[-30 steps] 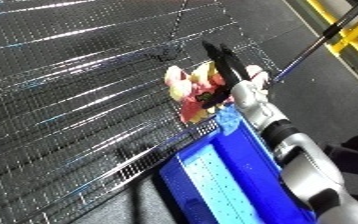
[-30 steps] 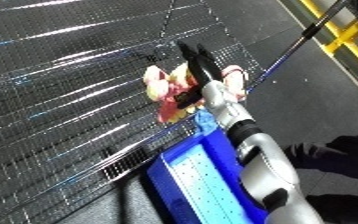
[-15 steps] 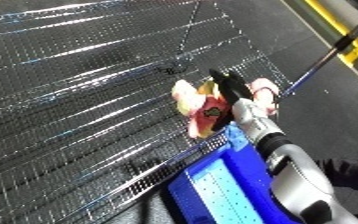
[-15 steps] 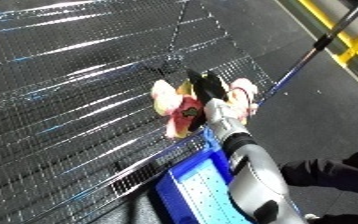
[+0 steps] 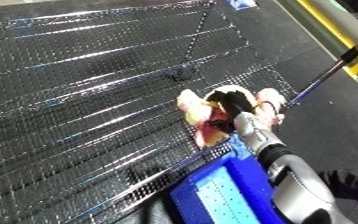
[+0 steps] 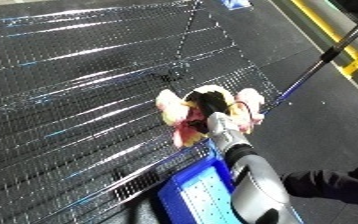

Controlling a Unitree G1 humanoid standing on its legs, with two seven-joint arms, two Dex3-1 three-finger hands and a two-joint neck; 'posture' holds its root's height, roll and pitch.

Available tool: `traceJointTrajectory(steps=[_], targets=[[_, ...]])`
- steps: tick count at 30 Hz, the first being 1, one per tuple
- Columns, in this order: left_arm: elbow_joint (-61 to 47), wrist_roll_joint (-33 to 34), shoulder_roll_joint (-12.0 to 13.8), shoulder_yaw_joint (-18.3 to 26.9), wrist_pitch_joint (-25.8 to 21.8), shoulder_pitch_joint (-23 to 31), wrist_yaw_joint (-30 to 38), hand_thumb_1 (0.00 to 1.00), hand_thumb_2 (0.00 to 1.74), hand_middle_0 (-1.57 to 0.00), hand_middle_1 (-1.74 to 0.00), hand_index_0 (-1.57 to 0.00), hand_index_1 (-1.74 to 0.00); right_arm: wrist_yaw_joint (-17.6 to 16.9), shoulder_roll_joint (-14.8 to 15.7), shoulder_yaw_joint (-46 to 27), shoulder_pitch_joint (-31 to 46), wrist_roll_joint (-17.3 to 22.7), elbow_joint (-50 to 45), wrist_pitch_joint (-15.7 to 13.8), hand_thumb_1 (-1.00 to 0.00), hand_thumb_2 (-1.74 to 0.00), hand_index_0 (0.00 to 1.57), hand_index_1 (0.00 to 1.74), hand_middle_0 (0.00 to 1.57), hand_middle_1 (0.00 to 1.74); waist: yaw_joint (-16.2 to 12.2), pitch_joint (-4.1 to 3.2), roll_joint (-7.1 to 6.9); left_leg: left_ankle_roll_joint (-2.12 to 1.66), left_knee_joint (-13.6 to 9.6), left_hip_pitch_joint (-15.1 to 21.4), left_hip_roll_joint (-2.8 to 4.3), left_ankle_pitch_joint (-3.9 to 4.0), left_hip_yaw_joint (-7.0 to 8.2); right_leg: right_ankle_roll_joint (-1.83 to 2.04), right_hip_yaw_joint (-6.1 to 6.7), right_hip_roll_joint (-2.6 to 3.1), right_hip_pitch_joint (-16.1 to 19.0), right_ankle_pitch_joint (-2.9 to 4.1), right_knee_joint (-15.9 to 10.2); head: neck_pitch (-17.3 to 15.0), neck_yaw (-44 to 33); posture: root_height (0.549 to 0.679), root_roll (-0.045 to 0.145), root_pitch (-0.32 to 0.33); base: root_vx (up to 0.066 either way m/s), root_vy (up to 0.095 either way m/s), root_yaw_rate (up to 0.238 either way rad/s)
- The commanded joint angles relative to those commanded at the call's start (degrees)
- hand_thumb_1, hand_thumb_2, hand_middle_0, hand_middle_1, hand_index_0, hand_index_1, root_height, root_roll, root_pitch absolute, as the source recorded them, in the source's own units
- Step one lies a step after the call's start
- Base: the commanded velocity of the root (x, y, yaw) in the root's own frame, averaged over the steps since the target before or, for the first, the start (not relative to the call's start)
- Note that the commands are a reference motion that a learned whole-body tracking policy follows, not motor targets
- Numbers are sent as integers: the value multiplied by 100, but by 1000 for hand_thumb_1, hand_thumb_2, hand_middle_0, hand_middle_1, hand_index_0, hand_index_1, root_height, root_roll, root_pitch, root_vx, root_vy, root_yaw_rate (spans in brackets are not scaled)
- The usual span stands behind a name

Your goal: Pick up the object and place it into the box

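Right hand (image 5: pixel 236 106) mostly buried in the blurred pink-and-cream soft toy (image 6: pixel 182 116), finger position unreadable; blue bin (image 5: pixel 222 195) cut off at 6 o'clock edge; left hand outside both views.

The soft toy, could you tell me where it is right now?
The soft toy sits right of centre in both eye views, held in the right hand over the wire mesh surface, above the blue bin.

Overhead light is glaring in white streaks across the wire mesh surface (image 5: pixel 87 100), strongest from nine to twelve o'clock. Motion blur is smearing the pale plush toy (image 6: pixel 189 115) and the right hand (image 5: pixel 236 106). Toward three o'clock the dark floor (image 5: pixel 335 130) is staying dim
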Motion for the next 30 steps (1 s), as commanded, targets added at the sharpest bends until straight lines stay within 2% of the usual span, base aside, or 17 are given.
traceJointTrajectory(steps=[5, 11, 19, 24, 30], targets=[[4, -73, 43, 0, -14, -3, -25, 1000, 1740, -1570, -1740, -1570, -1740, 41, -21, 64, -9, -25, -48, 3, -1000, -1740, 1570, 1740, 1570, 1740, 7, 0, -20, -8, 18, -5, -3, 13, -12, -6, -2, -6, -7, 15, 30, -19, 72, 611, 77, -104, -24, -13, 7], [34, -104, 100, -15, 13, -9, -74, 1000, 1740, -1570, -1740, -1570, -1740, 92, -31, 156, -27, -127, -36, 8, -1000, -1740, 1570, 1740, 1570, 1740, 19, 0, -31, -3, 100, -58, -18, 21, -61, -10, 6, 0, -58, 45, 132, -84, 118, 609, 76, -113, -26, -14, 20], [65, -90, 97, -10, 52, -61, -114, 1000, 1740, -1570, -1740, -1570, -1740, 3, 67, 34, 143, -44, -116, -28, -1000, -1740, 1570, 1740, 1570, 1740, 21, 0, -81, 20, 157, -33, -9, 17, -91, -6, -4, 10, 19, 73, 159, -134, 102, 608, 74, -130, -20, -10, 15], [127, -79, 61, 22, 50, -116, -74, 1000, 1740, -1570, -1740, -1570, -1740, -235, 88, -259, 416, 144, -473, -135, -1000, -1740, 1570, 1740, 1570, 1740, -16, 0, -152, 31, 120, 76, 16, 9, -94, 6, -41, 19, 177, 89, 72, 66, 38, 610, 69, -142, -31, -4, 24], [205, 21, 10, 56, 60, -179, -27, 1000, 1740, -1570, -1740, -1570, -1740, -682, 83, -960, 1025, 407, -1417, -316, -1000, -1740, 1570, 1740, 1570, 1740, -108, 0, -250, 40, 115, 217, 53, -31, -81, 21, -78, 27, 379, 78, -23, 232, -17, 612, 63, -158, -26, 6, -13]])
